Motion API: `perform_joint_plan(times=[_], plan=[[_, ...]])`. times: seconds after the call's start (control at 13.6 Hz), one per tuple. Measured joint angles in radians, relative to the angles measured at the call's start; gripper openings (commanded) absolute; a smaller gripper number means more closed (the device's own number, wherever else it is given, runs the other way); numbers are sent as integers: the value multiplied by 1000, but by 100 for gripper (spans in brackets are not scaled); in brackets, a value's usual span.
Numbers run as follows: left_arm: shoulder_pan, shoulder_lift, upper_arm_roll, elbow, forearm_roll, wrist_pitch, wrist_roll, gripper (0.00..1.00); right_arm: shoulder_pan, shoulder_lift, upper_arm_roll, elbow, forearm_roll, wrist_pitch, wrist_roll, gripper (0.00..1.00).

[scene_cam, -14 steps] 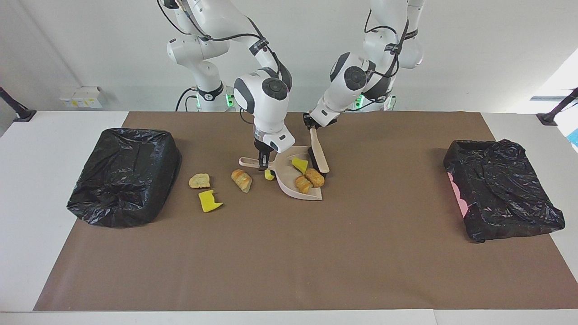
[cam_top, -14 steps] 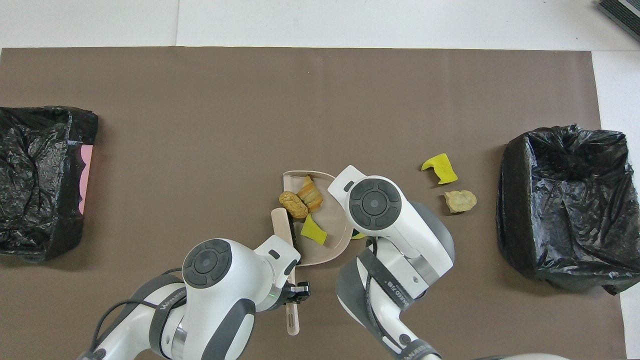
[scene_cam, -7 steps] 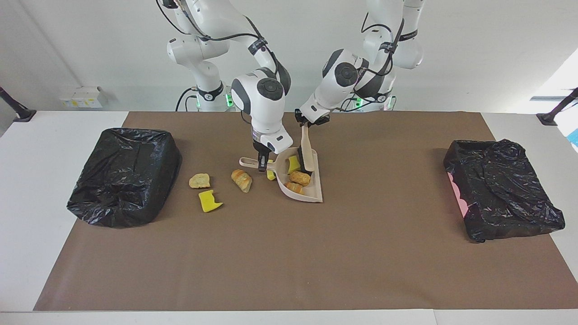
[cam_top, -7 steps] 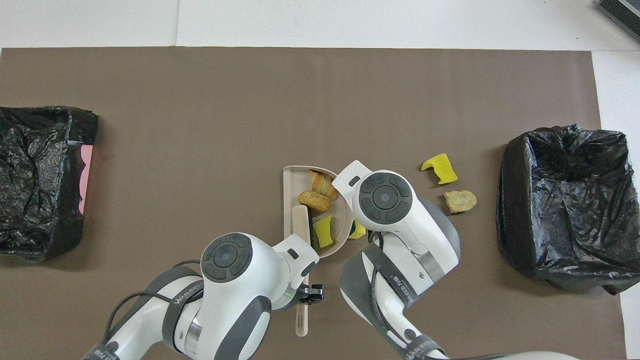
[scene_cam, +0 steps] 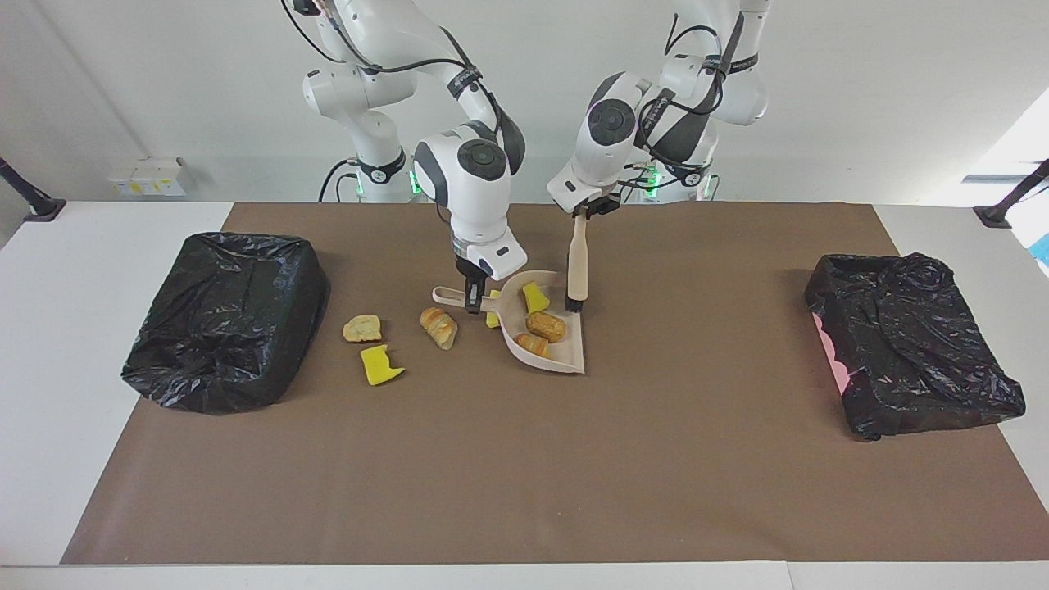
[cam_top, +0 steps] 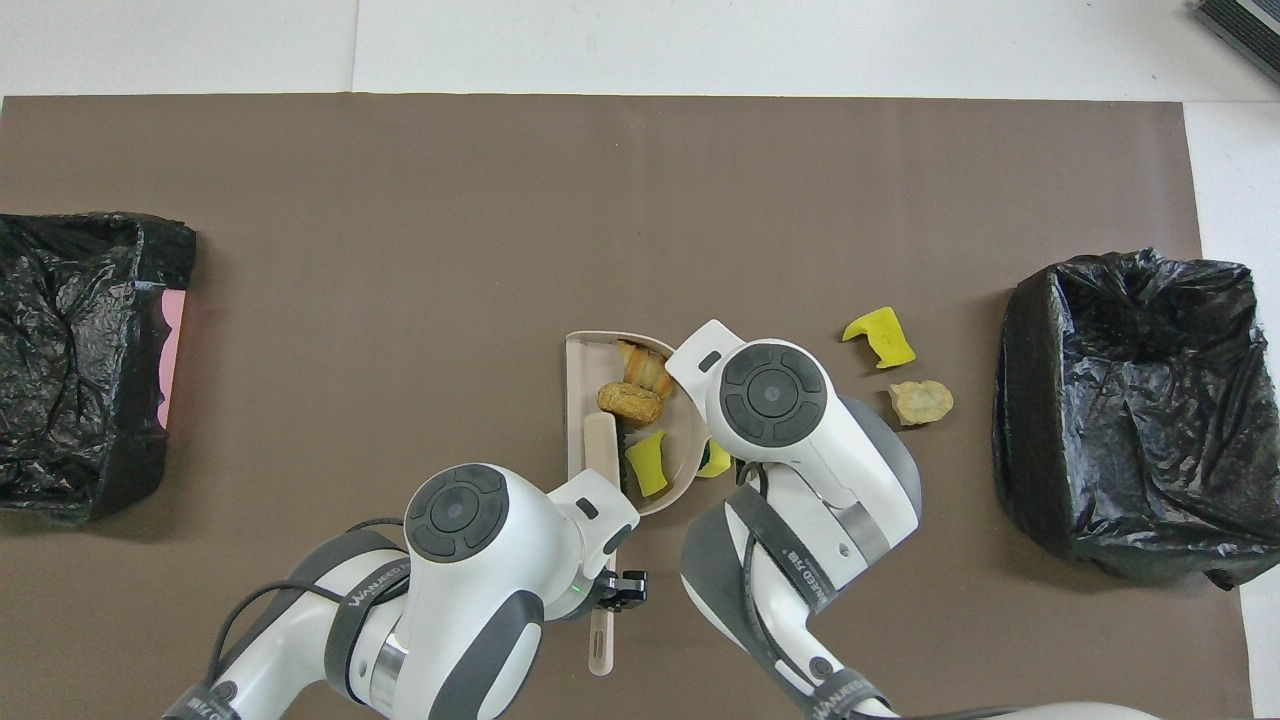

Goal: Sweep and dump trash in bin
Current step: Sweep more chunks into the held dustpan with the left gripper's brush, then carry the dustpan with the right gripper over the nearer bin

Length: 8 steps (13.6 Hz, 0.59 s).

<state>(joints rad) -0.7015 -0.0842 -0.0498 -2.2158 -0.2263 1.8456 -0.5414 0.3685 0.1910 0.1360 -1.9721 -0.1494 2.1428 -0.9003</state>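
Left jaws [scene_cam: 579, 215] clamped on brush [scene_cam: 577, 270], bristles at pan [scene_cam: 565, 354] rim. Right jaws [scene_cam: 473, 303] clamped on pan handle. 3 scraps [scene_cam: 544, 326] in pan, 4 on surface [scene_cam: 524, 459] at its 9 o'clock in facing view.

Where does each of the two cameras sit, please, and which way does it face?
Facing view: high across the table, looking at the robots; both arms show from their bases, the left tool shut on the beige black-bristled brush, the right tool on the beige plastic dustpan's handle.
Overhead view: above the robots' end, looking steeply down; both arms enter from the bottom, covering their tools.
Shared: dustpan, brush, scraps, both black-bagged bins.
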Motion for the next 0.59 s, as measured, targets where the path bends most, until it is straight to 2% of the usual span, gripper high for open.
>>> perform_joint_plan(times=[0.29, 0.59], plan=[[-31, -27, -12, -35, 9, -9, -118, 0, -16, -4, 0, 21, 2, -10, 0, 0], [-124, -115, -18, -145, 9, 1, -141, 0, -69, -16, -1, 57, 65, -72, -80, 0]])
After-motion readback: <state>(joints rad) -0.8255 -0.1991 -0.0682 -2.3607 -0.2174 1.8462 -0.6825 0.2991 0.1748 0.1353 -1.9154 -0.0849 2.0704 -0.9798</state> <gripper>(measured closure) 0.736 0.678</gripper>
